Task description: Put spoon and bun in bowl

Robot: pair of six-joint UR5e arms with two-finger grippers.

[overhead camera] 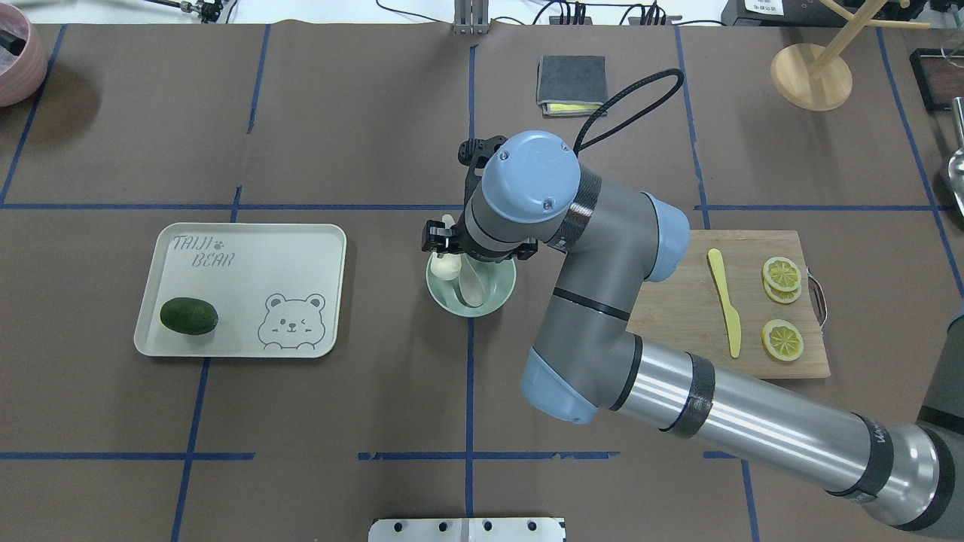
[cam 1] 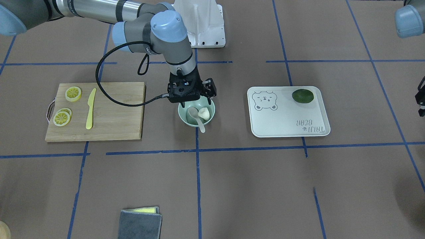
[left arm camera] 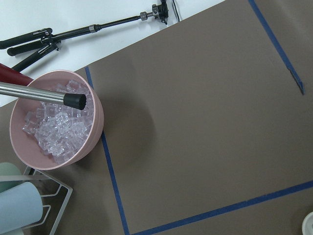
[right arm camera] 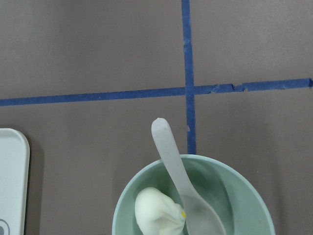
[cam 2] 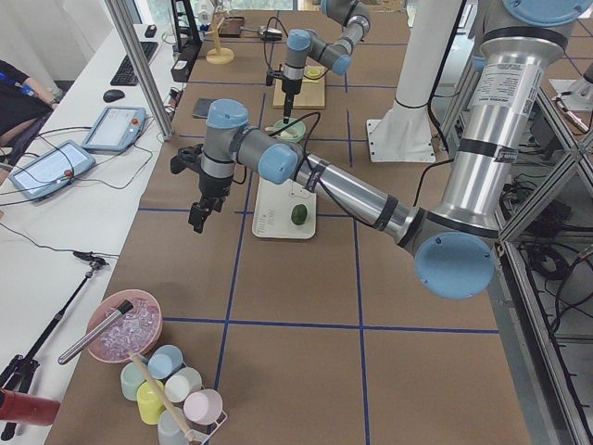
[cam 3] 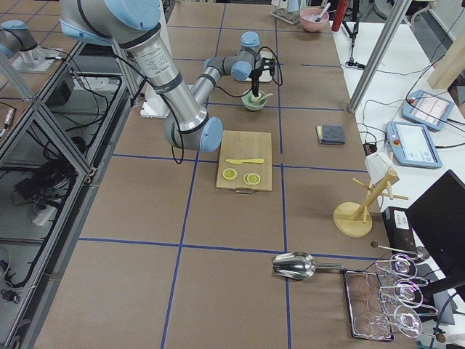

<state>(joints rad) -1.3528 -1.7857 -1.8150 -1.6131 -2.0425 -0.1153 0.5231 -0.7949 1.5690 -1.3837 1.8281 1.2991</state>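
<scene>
Two pieces inside bowl (cam 1: 186,121): spoon (cam 1: 193,114) against bun (cam 1: 205,113). Right tool (cam 1: 192,98) just above rim, spread fully open; left tool (cam 2: 198,218) likewise open.

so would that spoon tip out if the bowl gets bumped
Possibly: the spoon leans on the bowl rim with its handle overhanging, so a bump could lever it. It looks stiff and smooth, so likely slippery. The bun beside it may brace it slightly.

Brown table cover (overhead camera: 339,113), gridded with blue tape lines (overhead camera: 470,391). White desk (cam 2: 56,232) along one long table edge: keyboard (cam 2: 125,67), mouse (cam 2: 113,95), tablets (cam 2: 116,128). Aluminium post (cam 2: 144,74) at that edge. Open metal framing (cam 3: 54,120) along opposite edge, cables (cam 3: 43,182) on floor beneath. Light even, diffuse.
</scene>
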